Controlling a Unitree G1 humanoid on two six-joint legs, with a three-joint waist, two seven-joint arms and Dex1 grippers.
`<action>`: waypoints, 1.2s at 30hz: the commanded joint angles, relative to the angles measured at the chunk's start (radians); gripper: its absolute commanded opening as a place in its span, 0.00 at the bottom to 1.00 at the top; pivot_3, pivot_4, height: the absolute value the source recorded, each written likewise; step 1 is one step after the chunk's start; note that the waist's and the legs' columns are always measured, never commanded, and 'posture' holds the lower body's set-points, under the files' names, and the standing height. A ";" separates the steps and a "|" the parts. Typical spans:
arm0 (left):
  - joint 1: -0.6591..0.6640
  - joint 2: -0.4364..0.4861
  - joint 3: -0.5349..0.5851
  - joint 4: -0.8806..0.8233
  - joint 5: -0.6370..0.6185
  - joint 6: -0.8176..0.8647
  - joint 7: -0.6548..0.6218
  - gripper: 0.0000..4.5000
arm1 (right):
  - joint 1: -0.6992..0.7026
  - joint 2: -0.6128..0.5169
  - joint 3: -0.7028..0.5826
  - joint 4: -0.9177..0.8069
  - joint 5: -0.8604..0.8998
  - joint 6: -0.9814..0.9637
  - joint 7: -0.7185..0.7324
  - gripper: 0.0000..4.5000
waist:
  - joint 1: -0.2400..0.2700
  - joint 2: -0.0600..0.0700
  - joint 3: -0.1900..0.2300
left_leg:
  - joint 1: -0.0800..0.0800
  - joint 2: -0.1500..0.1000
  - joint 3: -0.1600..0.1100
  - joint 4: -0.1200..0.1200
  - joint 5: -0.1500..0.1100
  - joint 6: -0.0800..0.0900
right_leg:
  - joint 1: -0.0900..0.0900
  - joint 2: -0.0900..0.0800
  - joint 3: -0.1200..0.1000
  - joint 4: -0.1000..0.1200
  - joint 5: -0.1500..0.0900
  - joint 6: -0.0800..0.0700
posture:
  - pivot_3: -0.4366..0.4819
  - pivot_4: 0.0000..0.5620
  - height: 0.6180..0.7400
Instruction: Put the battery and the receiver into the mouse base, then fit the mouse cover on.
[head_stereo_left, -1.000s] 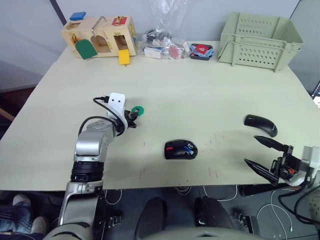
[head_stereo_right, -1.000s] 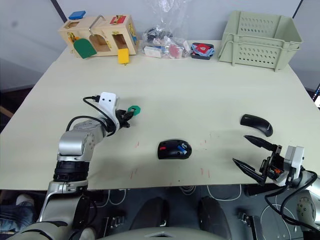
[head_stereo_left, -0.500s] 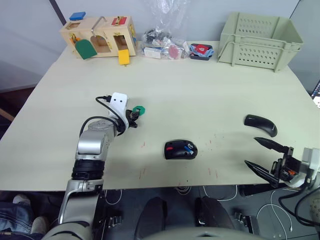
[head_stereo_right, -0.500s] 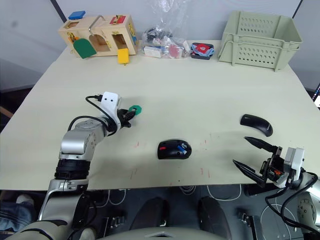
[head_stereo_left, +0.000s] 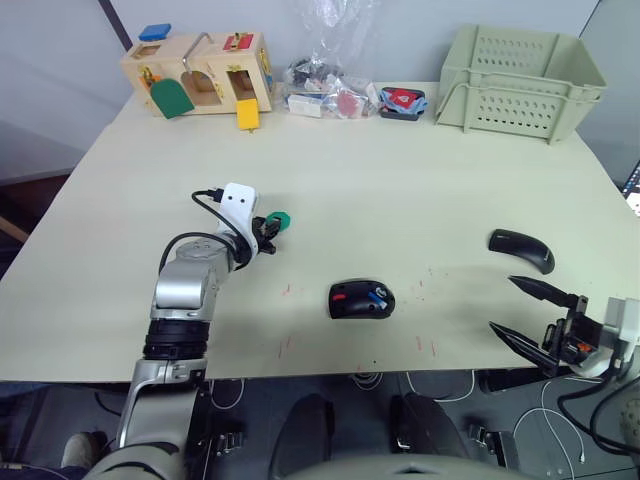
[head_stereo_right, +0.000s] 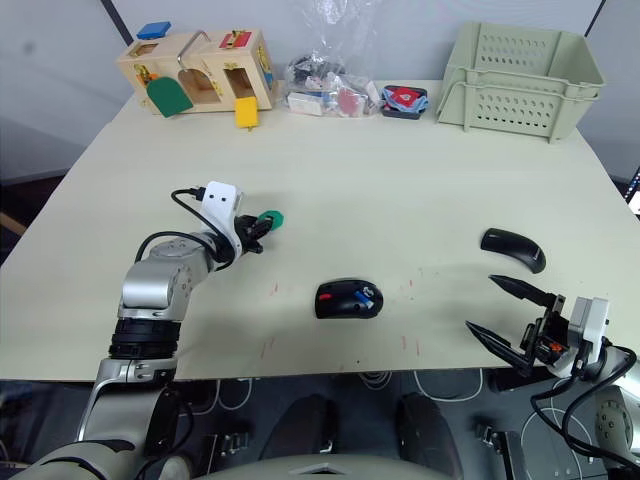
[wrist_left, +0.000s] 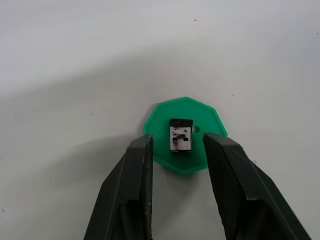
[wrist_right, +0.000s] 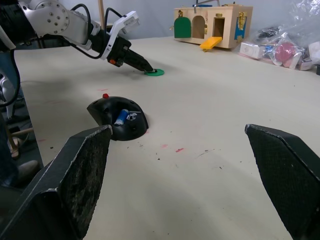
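Near the table's (head_stereo_left: 400, 190) middle left, the left gripper (wrist_left: 177, 150) points at a green disc (wrist_left: 186, 134) bearing the small receiver (wrist_left: 180, 136); its fingers (wrist_left: 137, 175) stand slightly apart on either side of the receiver, whether touching it cannot be told. Toward the near edge, at centre, lies the mouse base (head_stereo_left: 361, 299), its hollow showing a red patch and the white-and-blue battery (head_stereo_left: 377, 296) already seated inside. Well to the right rests the mouse cover (head_stereo_left: 521, 250), alone on the surface. Over the near right corner, the right gripper (head_stereo_left: 527, 312) has its fingers spread wide and holds nothing. Along the far edge stand a wooden latch box (head_stereo_left: 198, 72), a plastic bag of small items (head_stereo_left: 325, 85) and a pale crate (head_stereo_left: 520, 68).
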 joint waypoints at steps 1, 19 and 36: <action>-0.025 0.005 0.005 0.001 0.003 -0.022 -0.005 0.38 | 0.007 0.003 -0.011 -0.022 0.005 -0.019 0.003 1.00 | 0.000 0.000 0.000 | 0.000 0.000 0.000 0.000 0.000 0.000 | 0.000 0.000 0.000 0.000 0.000 0.000 | 0.48 0.27 1.00; -0.032 -0.004 -0.005 0.049 0.011 -0.044 -0.022 0.38 | 0.022 0.013 -0.014 -0.025 0.000 -0.031 0.001 1.00 | 0.000 0.000 0.000 | 0.000 0.000 0.000 0.000 0.000 0.000 | 0.000 0.000 0.000 0.000 0.000 0.000 | 0.48 0.27 1.00; -0.028 -0.012 0.011 0.039 0.004 -0.024 -0.005 0.11 | 0.027 0.012 -0.011 -0.026 0.003 -0.037 0.001 1.00 | 0.000 0.000 0.000 | 0.000 0.000 0.000 0.000 0.000 0.000 | 0.000 0.000 0.000 0.000 0.000 0.000 | 0.48 0.27 1.00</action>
